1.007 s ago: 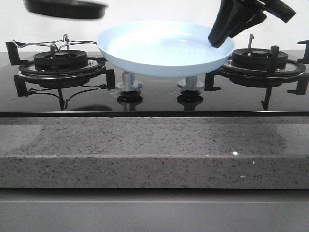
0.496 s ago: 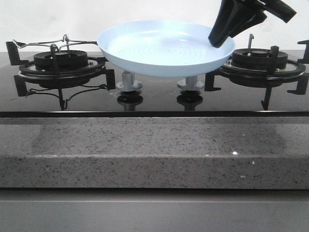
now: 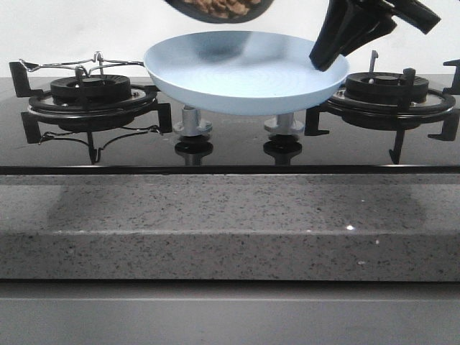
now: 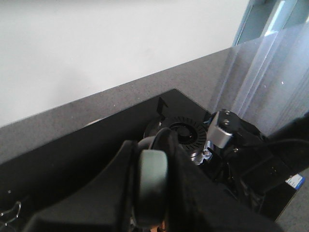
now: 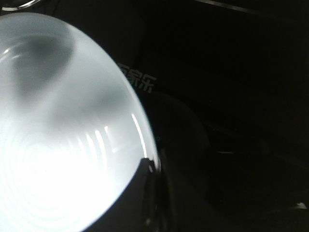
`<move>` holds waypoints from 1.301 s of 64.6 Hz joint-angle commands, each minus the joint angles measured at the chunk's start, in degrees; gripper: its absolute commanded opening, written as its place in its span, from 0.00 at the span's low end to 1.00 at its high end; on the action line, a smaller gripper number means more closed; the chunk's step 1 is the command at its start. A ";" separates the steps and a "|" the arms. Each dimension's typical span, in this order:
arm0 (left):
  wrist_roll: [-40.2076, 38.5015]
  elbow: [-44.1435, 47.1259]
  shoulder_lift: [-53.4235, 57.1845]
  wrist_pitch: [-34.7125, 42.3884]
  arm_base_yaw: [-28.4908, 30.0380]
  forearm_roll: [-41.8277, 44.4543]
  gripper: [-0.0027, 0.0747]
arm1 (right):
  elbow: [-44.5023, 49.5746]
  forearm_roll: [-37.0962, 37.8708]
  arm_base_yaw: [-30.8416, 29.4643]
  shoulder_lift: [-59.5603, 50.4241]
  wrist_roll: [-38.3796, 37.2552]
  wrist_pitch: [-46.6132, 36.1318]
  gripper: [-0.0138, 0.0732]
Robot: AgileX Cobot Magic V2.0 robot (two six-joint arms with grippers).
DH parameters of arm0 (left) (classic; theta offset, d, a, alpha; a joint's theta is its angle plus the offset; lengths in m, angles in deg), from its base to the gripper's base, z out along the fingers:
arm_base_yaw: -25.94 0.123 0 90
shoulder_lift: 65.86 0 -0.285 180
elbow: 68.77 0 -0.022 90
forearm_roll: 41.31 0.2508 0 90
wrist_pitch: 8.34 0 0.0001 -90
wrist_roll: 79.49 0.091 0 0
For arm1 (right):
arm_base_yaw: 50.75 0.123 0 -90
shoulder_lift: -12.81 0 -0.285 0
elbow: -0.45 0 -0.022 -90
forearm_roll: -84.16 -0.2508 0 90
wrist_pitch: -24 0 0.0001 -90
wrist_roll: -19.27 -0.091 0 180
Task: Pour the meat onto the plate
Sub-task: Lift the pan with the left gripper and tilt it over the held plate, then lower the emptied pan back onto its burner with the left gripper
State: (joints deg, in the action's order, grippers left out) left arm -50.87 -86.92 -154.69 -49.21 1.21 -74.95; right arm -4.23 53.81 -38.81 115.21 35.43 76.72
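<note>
The pale blue plate (image 3: 241, 72) is held tilted above the stove's middle, its bowl bare. My right gripper (image 3: 327, 54) is shut on its right rim; the right wrist view shows the plate (image 5: 53, 145) with a finger (image 5: 145, 193) on its edge. A black frying pan (image 3: 219, 8) hangs at the top edge above the plate, with reddish-brown meat pieces (image 3: 221, 6) showing inside it. In the left wrist view my left gripper (image 4: 152, 193) is shut on the pan's grey-green handle (image 4: 150, 181). The left gripper itself is out of the front view.
A black glass stove top (image 3: 230, 147) carries a left burner with a wire rack (image 3: 90, 90), a right burner (image 3: 388, 90) and two knobs (image 3: 192, 126). A grey speckled counter edge (image 3: 230, 223) runs along the front. A white wall stands behind.
The pan left the top left, was out of view half a second ago, and now hangs over the plate's middle, tilted with meat showing. The plate and right gripper stayed put.
</note>
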 commanded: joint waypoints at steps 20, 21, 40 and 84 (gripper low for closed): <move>-16.65 -3.03 2.37 7.73 -19.87 44.23 0.01 | -1.32 -2.16 0.16 -3.15 0.58 -1.70 0.09; -17.17 -3.03 2.37 7.73 -20.30 45.17 0.01 | -1.32 -2.16 0.16 -3.15 0.58 -1.70 0.09; -18.77 -3.03 2.37 7.62 -22.50 48.04 0.01 | -1.32 -2.16 0.16 -3.15 0.58 -1.70 0.09; -33.28 -3.03 2.77 8.59 -17.92 44.53 0.01 | -1.32 -2.16 0.16 -3.15 0.58 -1.75 0.09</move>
State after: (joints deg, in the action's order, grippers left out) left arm -78.13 -87.80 -154.60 -46.83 -19.71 -28.74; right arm -4.23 53.81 -38.81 115.21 35.52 76.72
